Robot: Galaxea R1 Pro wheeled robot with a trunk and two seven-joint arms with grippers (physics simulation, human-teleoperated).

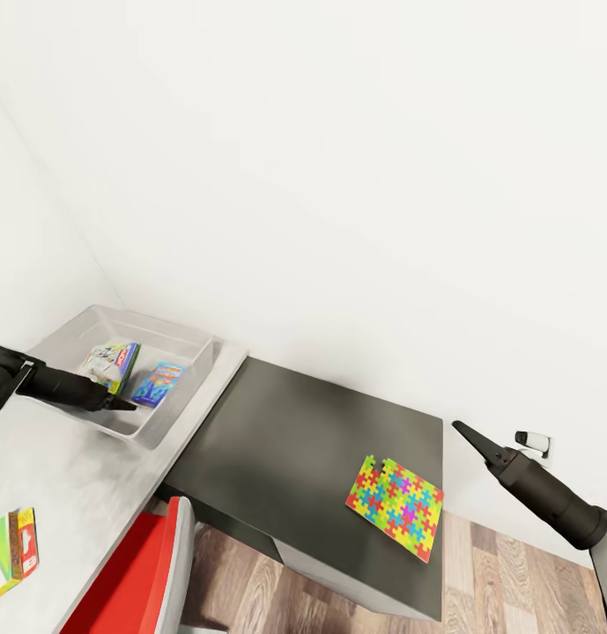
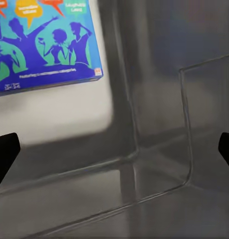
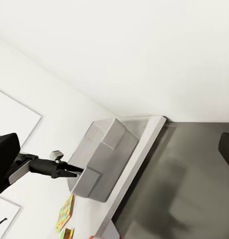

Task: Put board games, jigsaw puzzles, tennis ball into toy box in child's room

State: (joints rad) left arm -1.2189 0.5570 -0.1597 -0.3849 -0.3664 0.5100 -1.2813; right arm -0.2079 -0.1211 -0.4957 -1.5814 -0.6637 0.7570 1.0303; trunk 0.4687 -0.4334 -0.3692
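Over the toy box (image 1: 175, 330) your left tool (image 1: 127, 405) hangs spread wide — two board games (image 1: 159, 384) lie inside; your right tool (image 1: 456, 428) — open and empty.

Red chair (image 1: 131, 577) at desk edge — small wall socket (image 1: 533, 438).

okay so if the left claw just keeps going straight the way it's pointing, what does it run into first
Most likely the toy box. The left claw, open and empty, points over its near rim; the left wrist view shows the box's grey floor dead ahead, with the blue board game off to one side. Depth is uncertain.
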